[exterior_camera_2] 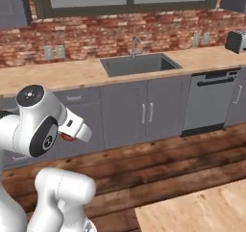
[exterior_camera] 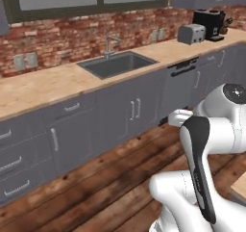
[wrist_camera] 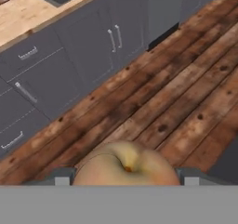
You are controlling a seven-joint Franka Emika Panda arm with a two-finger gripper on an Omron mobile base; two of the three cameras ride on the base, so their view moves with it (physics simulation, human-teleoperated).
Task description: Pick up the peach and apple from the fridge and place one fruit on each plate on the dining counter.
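Look left of your two-finger gripper (wrist_camera: 124, 180) in the hand view: the grey cabinet drawers with silver bar handles (wrist_camera: 28, 95) stand there, under the light wood-grain wall counter (wrist_camera: 21, 17). Straight between the dark finger tips sits a small round fruit with pale yellowish skin and a dimple (wrist_camera: 125, 166); the tips press it from both sides, so your tool is clamped on it. You see a sliver of red (exterior_camera_2: 67, 138) under the hand in the right base view, which fits the peach, though from here you cannot tell for certain. Beyond the fruit runs the dark wooden plank floor (wrist_camera: 186, 88). Further ahead and slightly to the left of the gripper you have the grey double cabinet doors (wrist_camera: 104, 44), with the dark steel sink basin (exterior_camera: 117, 64) above them in the counter.
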